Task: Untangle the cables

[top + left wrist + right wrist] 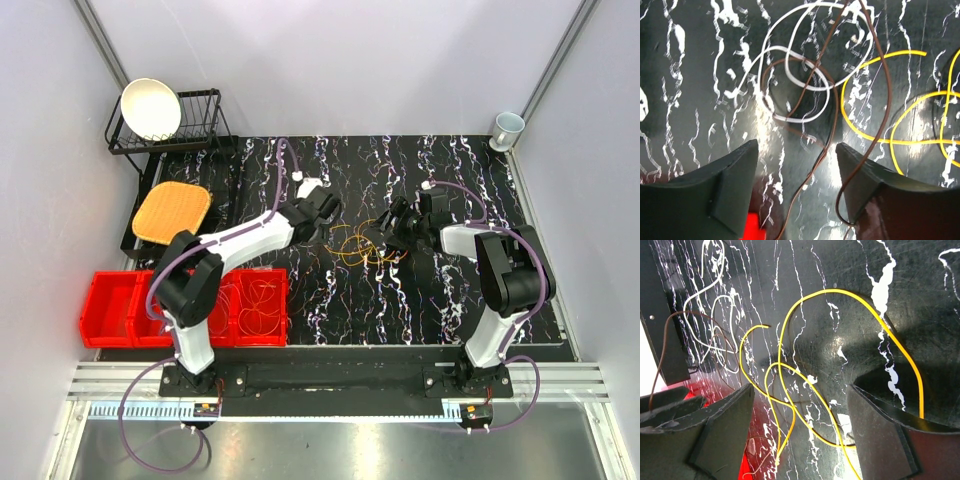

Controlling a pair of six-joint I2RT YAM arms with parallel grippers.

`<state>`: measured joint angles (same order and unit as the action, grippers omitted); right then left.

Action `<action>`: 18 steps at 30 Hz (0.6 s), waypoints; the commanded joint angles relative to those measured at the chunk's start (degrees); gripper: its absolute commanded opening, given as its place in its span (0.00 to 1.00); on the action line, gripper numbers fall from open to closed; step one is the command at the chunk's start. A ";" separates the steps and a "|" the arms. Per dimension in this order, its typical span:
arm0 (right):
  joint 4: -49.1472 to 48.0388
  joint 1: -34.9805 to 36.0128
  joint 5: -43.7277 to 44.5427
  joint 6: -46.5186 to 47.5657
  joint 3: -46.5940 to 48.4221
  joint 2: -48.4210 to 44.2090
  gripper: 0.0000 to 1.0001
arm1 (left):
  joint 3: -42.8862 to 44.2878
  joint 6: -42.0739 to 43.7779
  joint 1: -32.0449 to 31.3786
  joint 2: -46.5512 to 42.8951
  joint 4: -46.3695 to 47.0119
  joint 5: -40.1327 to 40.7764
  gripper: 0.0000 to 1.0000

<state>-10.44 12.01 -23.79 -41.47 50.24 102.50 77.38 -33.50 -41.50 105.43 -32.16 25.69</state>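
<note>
The cables (358, 245) lie tangled on the black mat between my two grippers. My left gripper (330, 212) is open and low over them. In the left wrist view a brown cable (817, 169) runs between the open fingers of the left gripper (796, 150), and a second brown strand loops over the right finger. White loops (799, 120) lie ahead and a yellow cable (920, 142) lies to the right. My right gripper (393, 232) is open; in its wrist view (800, 390) yellow loops (835, 290) lie between the fingers. A brown cable (690, 311) lies at the left.
Red bins (112, 310) stand at the mat's left front; the right one holds thin wire loops (262, 305). An orange-yellow board (170, 212) and a black rack with a white bowl (150, 108) are at the back left. A cup (507, 127) stands at the back right.
</note>
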 commanded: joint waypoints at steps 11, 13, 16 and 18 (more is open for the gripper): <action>-1.60 0.47 -2.49 -0.63 2.14 1.65 0.80 | -8.12 -6.05 -5.70 -9.80 4.91 2.43 0.99; -1.69 0.47 -2.58 -0.71 2.14 1.65 0.80 | -8.56 -6.40 -5.70 -8.84 5.09 2.52 0.99; -1.69 0.47 -2.66 -0.80 2.14 1.65 0.80 | -8.92 -7.72 -5.70 -7.08 5.61 2.61 0.99; -1.78 0.47 -2.75 -0.80 2.14 1.74 0.80 | -9.53 -8.51 -5.35 -6.38 6.67 2.35 0.98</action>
<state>-11.18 12.01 -25.63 -42.06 50.68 103.77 68.73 -39.53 -47.46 98.10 -29.54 26.22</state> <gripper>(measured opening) 0.797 0.984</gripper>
